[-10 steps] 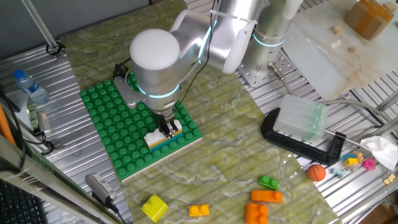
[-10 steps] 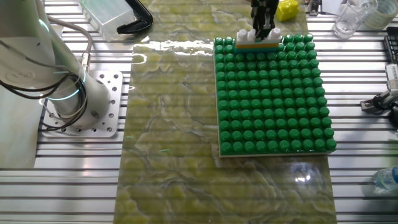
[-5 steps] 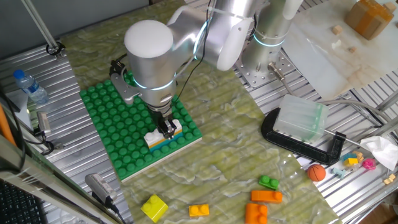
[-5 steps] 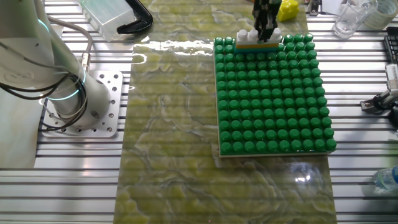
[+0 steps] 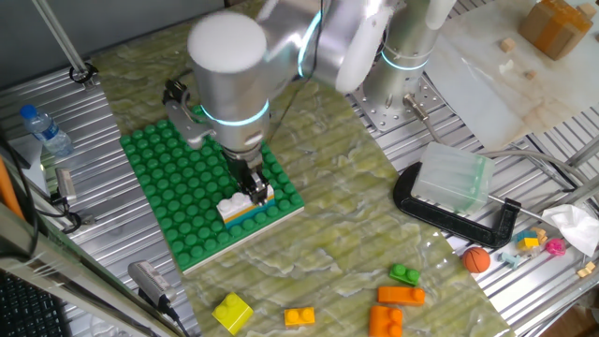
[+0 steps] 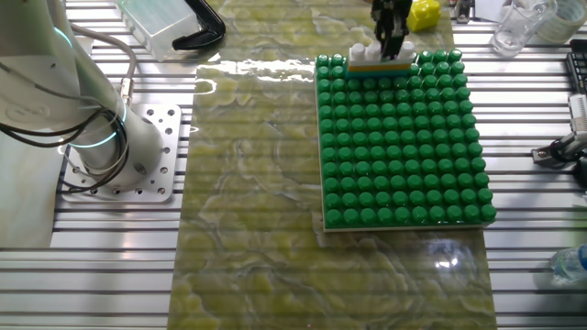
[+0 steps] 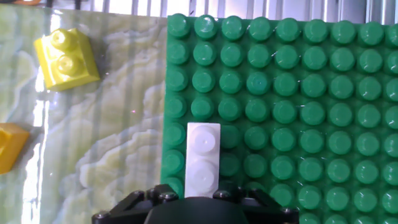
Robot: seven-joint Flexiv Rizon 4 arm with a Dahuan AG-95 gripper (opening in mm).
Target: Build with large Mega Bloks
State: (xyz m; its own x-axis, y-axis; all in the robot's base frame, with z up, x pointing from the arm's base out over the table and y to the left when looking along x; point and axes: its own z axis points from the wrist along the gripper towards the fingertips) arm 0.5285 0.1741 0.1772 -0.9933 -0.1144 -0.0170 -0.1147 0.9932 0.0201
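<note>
A white Mega Blok point(image 5: 234, 206) point(image 6: 381, 53) point(image 7: 203, 158) tops a short stack with an orange layer point(image 5: 253, 207) and a teal one beneath. The stack stands at the edge of the green studded baseplate point(image 5: 178, 187) point(image 6: 404, 137) point(image 7: 298, 93). My gripper point(image 5: 251, 185) point(image 6: 390, 32) hangs just over the white brick's far end, slightly open and holding nothing. The hand view shows the gripper's dark body and its fingers. Loose bricks lie on the mat: yellow point(image 5: 232, 311) point(image 7: 66, 59), orange point(image 5: 299, 317) point(image 5: 401, 296) and green point(image 5: 405, 274).
A clear plastic box point(image 5: 453, 180) sits in a black clamp point(image 5: 459, 217) to the right. A small orange ball point(image 5: 476, 259) and small toys lie beyond it. A water bottle point(image 5: 42, 129) stands far left. The arm's base point(image 6: 92, 137) occupies the table's other side.
The arm has risen a little and stayed over the stack. The white brick and the stack beneath it have stayed put on the baseplate.
</note>
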